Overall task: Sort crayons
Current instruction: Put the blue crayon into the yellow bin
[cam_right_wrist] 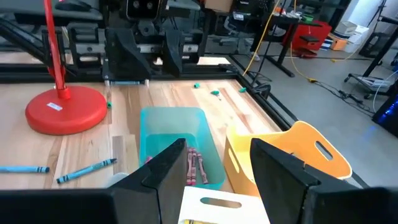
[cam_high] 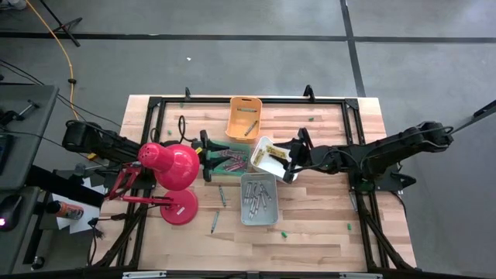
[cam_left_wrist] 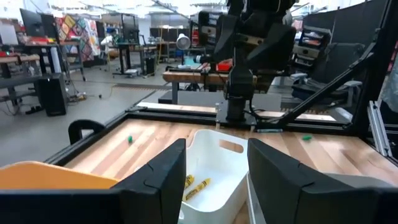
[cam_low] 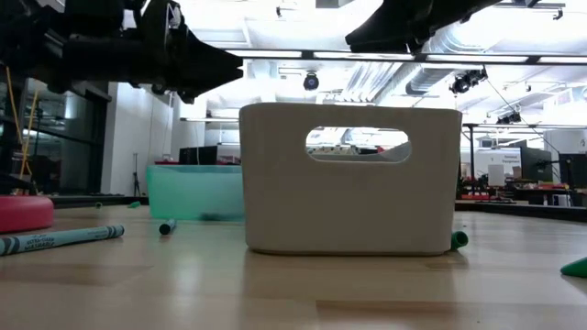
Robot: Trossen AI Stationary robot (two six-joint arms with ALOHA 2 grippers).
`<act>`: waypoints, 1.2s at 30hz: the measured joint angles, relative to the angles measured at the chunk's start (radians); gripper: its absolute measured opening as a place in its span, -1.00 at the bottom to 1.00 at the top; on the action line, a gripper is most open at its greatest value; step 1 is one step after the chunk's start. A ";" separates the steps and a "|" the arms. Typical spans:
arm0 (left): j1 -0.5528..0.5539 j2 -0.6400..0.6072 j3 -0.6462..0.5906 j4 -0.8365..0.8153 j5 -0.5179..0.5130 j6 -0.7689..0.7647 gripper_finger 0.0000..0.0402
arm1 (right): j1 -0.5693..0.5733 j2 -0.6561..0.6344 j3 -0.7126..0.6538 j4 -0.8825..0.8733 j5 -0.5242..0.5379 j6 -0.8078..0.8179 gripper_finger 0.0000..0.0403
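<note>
While the scene is seen from above, four bins are found grouped at the middle of the wooden counter (cam_high: 325, 209): an orange bin (cam_high: 243, 118) toward the far edge, a teal bin (cam_high: 230, 163) holding red and pink crayons (cam_high: 232, 162), a white bin (cam_high: 273, 158) with yellow crayons (cam_high: 262, 153) inside, and a grey bin (cam_high: 258, 198) filled with grey crayons (cam_high: 257, 195). The left gripper (cam_high: 206, 154) is held at the teal bin's left end and the right gripper (cam_high: 296, 153) over the white bin's right end; neither is seen to hold anything. A red desk lamp (cam_high: 174, 174) stands on the left, and two loose crayons (cam_high: 218, 208) lie just beside the grey bin. From counter height, the grey bin (cam_low: 350, 188) is seen nearest, the teal bin (cam_low: 194, 191) behind it, a blue crayon (cam_low: 60, 238) lying at the left, and the lamp base (cam_low: 25, 213) at the edge. From the left wrist, the left fingers (cam_left_wrist: 155, 180) are shown spread apart and empty, with the white bin (cam_left_wrist: 217, 168) and its yellow crayons (cam_left_wrist: 198, 185) between and beyond them, the orange bin (cam_left_wrist: 50, 174) to one side. From the right wrist, the right fingers (cam_right_wrist: 163, 169) are likewise shown parted and empty, above the white bin (cam_right_wrist: 221, 208), with the teal bin (cam_right_wrist: 177, 134) and its red crayons (cam_right_wrist: 194, 167) ahead, the orange bin (cam_right_wrist: 292, 155) beside it and two blue crayons (cam_right_wrist: 86, 169) near the lamp base (cam_right_wrist: 65, 109).
</note>
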State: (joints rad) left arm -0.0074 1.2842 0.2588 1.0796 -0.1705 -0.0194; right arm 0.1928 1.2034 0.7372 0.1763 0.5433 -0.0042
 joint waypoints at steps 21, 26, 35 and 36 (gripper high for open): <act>-0.015 0.000 0.050 -0.045 0.000 -0.026 -0.22 | 0.160 -0.133 0.000 -0.231 0.095 0.050 -0.15; -0.079 0.013 0.222 -0.508 -0.037 0.095 -0.22 | 0.159 -0.129 0.000 -0.234 0.096 0.050 -0.15; -0.213 0.096 0.470 -1.116 -0.037 0.536 -0.22 | 0.159 -0.129 0.000 -0.247 0.096 0.030 -0.15; -0.237 0.101 0.485 -1.154 -0.037 0.573 -0.22 | 0.159 -0.129 0.000 -0.251 0.096 0.030 -0.15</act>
State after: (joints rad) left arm -0.2441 1.3852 0.7441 -0.0748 -0.2075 0.5538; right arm 0.3515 1.0740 0.7376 -0.0744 0.6395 0.0261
